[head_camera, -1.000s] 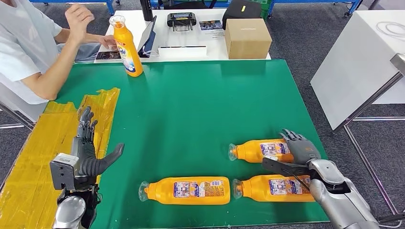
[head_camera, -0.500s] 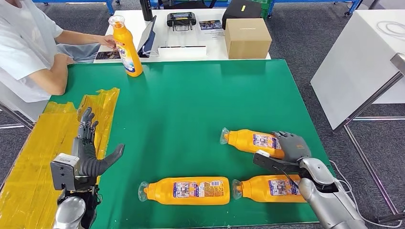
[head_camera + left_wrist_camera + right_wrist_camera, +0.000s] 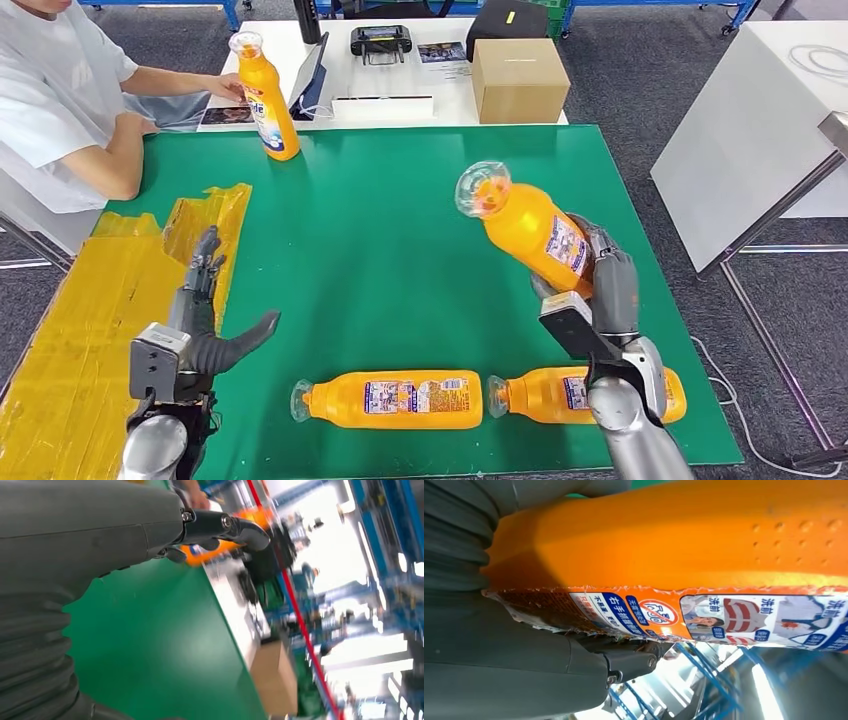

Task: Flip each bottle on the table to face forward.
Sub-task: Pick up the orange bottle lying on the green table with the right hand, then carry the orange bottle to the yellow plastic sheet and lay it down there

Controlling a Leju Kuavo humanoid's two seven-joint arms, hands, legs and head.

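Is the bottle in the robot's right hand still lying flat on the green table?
No: in the head view the right hand holds the orange bottle lifted and tilted above the green table, cap end raised.

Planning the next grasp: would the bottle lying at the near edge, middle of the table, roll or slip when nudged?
The lying bottle looks rounded, so it may roll sideways on the green table. Its glossy plastic probably slips in the fingers. It seems rigid.

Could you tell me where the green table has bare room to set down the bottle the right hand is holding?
Bare green lies between the upright bottle and the right hand gripping the lifted bottle. The near edge is crowded by two lying bottles.
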